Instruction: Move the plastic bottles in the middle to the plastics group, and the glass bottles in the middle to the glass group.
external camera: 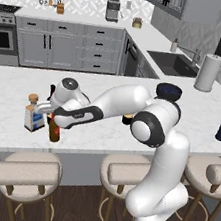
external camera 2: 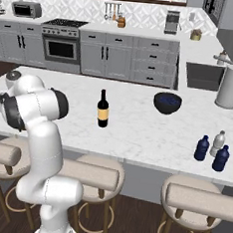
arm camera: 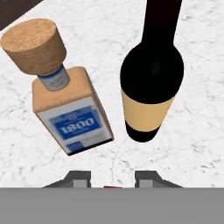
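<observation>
My gripper hangs open just over the small brown bottle, whose reddish cap shows between the fingertips with a gap on each side. The brown bottle stands upright near the counter's front left edge. Right beside it are the squat clear bottle with blue label and cork stopper and a tall dark wine bottle with yellow label. Another wine bottle stands mid-counter. At the far right, a pale bottle stands with two dark blue bottles.
A black bowl sits behind the counter's middle. A paper towel roll stands by the sink. Padded stools line the counter's front edge. My arm stretches left across the counter.
</observation>
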